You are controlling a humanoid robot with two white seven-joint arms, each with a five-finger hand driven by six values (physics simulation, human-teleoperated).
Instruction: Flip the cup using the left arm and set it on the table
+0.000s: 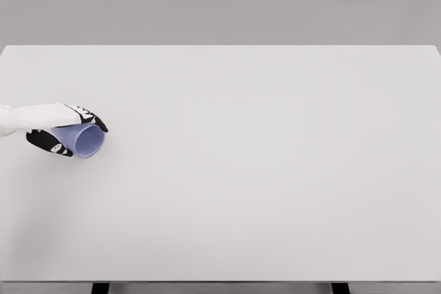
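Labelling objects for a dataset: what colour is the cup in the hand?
Light periwinkle blue plastic cup, seen in the head view.

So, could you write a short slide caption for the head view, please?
Left hand holds the blue cup on its side, opening facing right, over the left part of the white table.

Simulated lab: bare white table (262,170), grey backdrop

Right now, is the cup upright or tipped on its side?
Tipped. The blue cup lies sideways in the left hand, its open mouth facing right toward the camera, above the white table.
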